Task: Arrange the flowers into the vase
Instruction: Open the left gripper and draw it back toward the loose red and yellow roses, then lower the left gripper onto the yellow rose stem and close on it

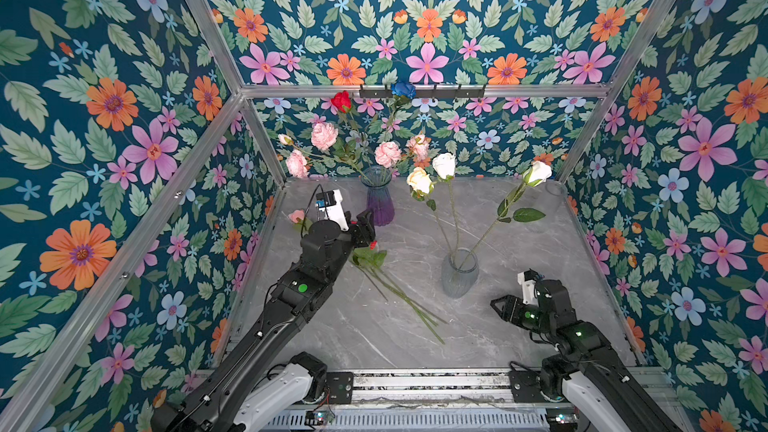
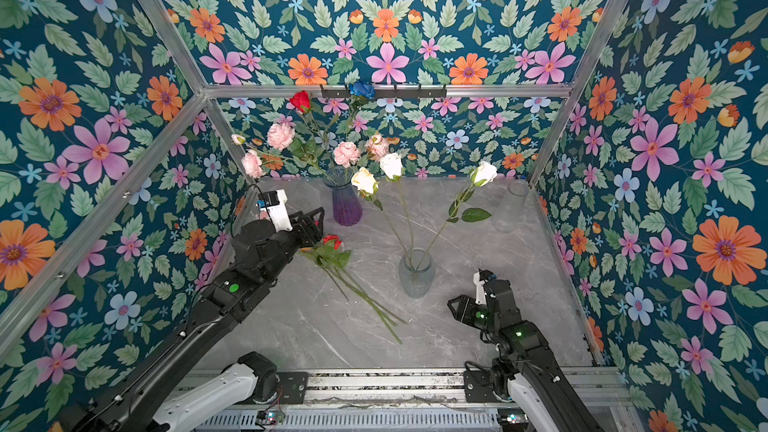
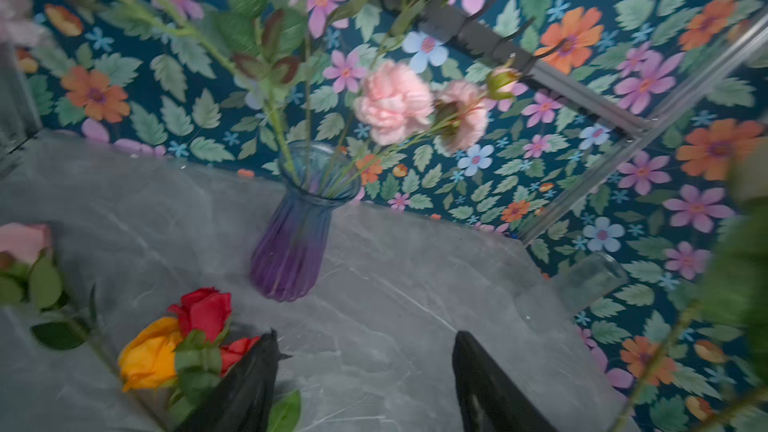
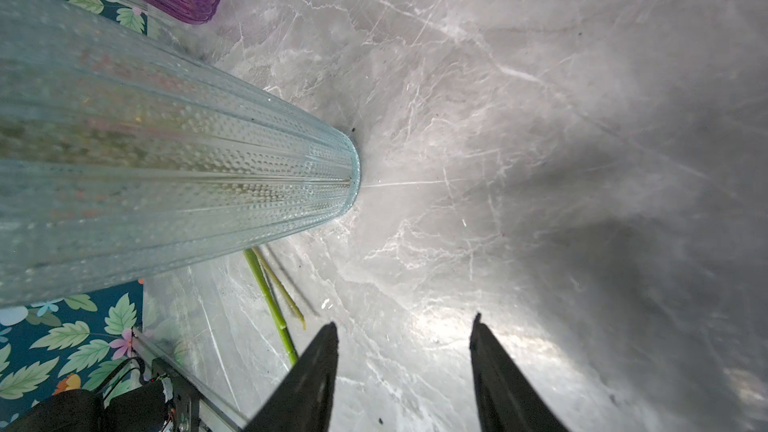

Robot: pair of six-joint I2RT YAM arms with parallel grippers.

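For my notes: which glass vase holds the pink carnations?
The purple ribbed glass vase at the back; the pale dotted glass vase holds white and cream roses.

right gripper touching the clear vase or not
Apart. In the right wrist view, bare tabletop shows between the right gripper and the clear vase; its jaws stand open on nothing.

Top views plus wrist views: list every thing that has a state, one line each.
Purple vase, upright, holds pink carnations, red rose, blue rose.
Clear vase, upright, holds three pale roses.
Loose roses, lying flat on the table.
Left gripper, fingers open, empty.
Right gripper, fingers open, empty.
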